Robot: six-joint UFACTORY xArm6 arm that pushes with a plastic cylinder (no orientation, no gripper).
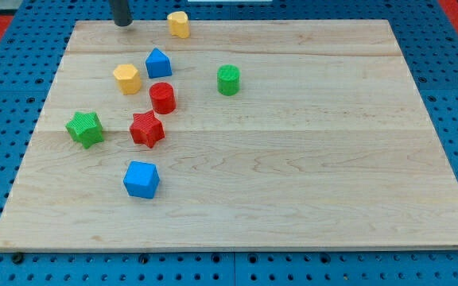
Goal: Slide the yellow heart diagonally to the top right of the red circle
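The yellow heart (179, 24) sits at the board's top edge, left of centre. The red circle (162, 97) lies below it, in the board's upper left part. My tip (122, 25) rests at the top edge, to the left of the yellow heart and apart from it. The tip is well above the red circle and touches no block.
A yellow hexagon (126, 78) and a blue triangular block (158, 62) lie just above the red circle. A green circle (228, 79) is to its right. A red star (146, 129), a green star (84, 128) and a blue cube (141, 179) lie below. The wooden board (308, 159) rests on blue pegboard.
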